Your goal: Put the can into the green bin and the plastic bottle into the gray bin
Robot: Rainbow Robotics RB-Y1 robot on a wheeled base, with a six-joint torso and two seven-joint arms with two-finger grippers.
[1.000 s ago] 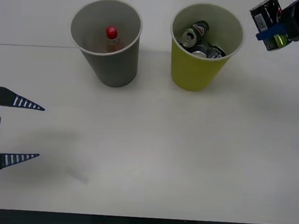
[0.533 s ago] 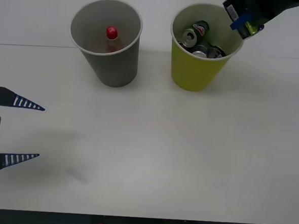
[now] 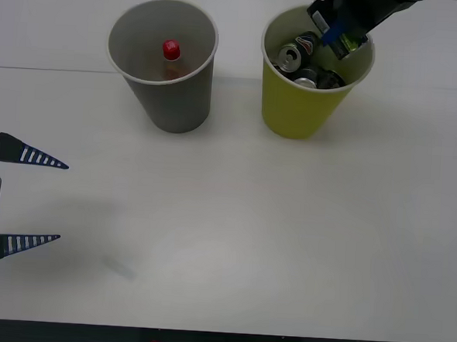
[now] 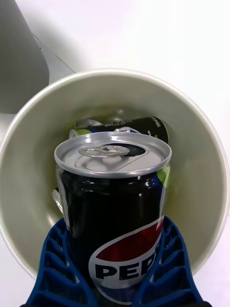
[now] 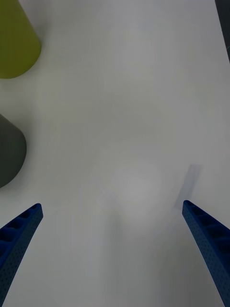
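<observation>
The can [image 4: 115,211] is slim and black with a silver pull-tab top, a yellow-green patch on its side and a red-white-blue logo. The right gripper [image 3: 339,29], at the frame's upper right, clamps it between blue ribbed fingers [image 4: 167,268] over the green bin [image 3: 298,113], where other cans lie. The can's base is cut off. The plastic bottle [image 3: 170,55], red-capped, stands inside the gray bin [image 3: 175,98]. The left gripper [image 3: 25,197] rests spread wide at the left edge.

On the bench [image 3: 233,218], the gray bin [image 3: 171,98] stands left of the green bin [image 3: 298,105], near its far edge. The plastic bottle [image 3: 170,55] stands inside the gray bin. The right gripper [image 3: 339,32] holds the can [image 4: 115,211] over the green bin's mouth; the left gripper [image 3: 27,197] sits at the bench's near left.
</observation>
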